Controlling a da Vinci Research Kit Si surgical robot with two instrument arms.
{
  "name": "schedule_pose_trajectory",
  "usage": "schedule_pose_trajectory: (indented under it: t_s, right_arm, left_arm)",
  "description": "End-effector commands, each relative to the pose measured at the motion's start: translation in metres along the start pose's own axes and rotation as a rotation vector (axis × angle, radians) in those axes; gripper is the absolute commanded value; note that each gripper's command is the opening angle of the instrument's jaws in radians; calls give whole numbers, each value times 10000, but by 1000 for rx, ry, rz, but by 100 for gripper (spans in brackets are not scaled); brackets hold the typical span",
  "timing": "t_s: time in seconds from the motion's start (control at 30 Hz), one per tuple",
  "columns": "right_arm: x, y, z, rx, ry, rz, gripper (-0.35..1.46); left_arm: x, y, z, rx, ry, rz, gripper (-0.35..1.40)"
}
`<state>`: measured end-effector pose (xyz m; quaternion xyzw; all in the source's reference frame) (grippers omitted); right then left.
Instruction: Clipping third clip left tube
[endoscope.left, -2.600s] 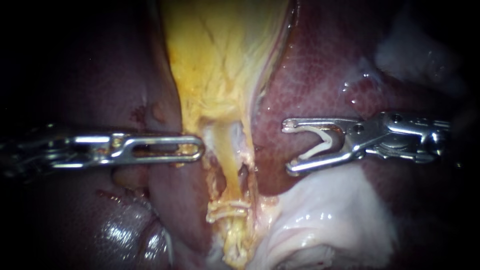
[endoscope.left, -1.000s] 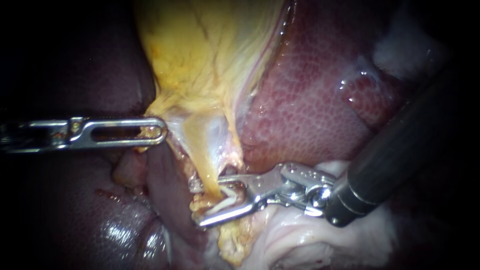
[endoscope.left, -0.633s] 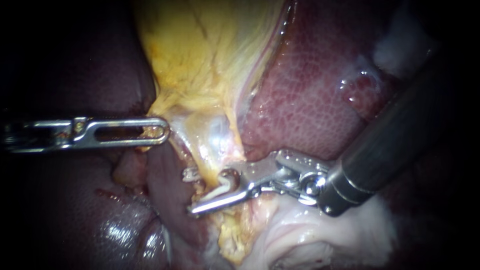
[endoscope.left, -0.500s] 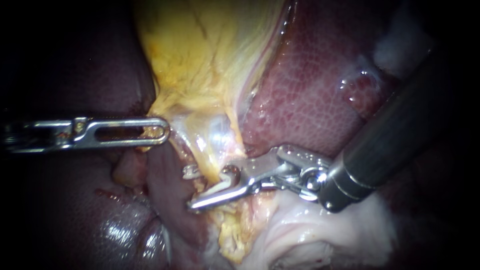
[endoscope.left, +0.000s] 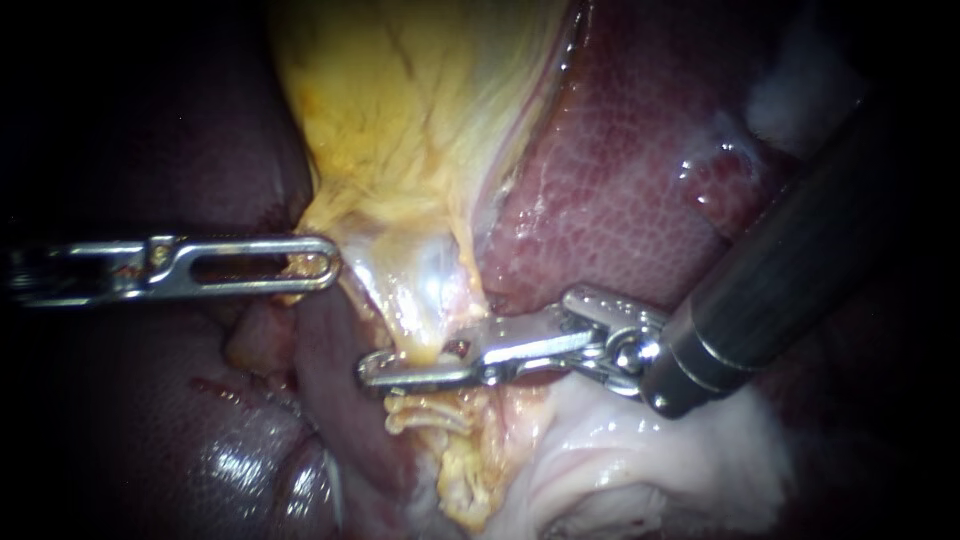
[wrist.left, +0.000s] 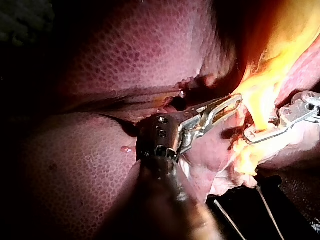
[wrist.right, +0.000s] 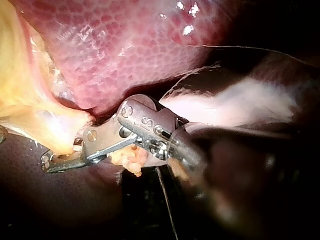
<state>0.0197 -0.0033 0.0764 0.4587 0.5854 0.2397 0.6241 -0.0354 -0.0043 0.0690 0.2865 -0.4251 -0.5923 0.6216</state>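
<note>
Endoscope view: taut, glistening yellow tube (endoscope.left: 420, 318)

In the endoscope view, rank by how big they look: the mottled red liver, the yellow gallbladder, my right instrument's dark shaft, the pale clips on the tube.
Largest to smallest:
mottled red liver
yellow gallbladder
dark shaft of the right instrument, probably enlarged by nearness to the camera
pale clips

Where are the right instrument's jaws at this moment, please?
In the endoscope view, the right instrument comes in from the upper right; its jaws are shut across the tube, just below the gallbladder and above the clips.
</note>
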Motion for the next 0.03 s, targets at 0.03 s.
schedule_pose_trajectory:
  t_s: [0.03]
  right_arm:
    - [0,0,0,1,0,0,-35]
  left_arm:
    - [0,-1,0,0,0,0,-35]
